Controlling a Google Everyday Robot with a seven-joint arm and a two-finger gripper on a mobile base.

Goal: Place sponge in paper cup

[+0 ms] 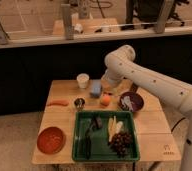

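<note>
The pale blue sponge (95,89) lies flat on the wooden table (154,124), near its back edge. The white paper cup (82,80) stands upright just left of the sponge, a little further back. My white arm reaches in from the right and bends down behind the table. My gripper (107,85) hangs just right of the sponge, close to it and above the round orange fruit (105,100). The sponge rests on the table, not held.
A small dark metal cup (79,103) and an orange carrot (58,103) lie left of the fruit. A dark purple bowl (131,101) sits at the right. A green tray (84,145) with grapes (120,142) and a banana (112,125) fills the front. An orange bowl (51,139) sits front left.
</note>
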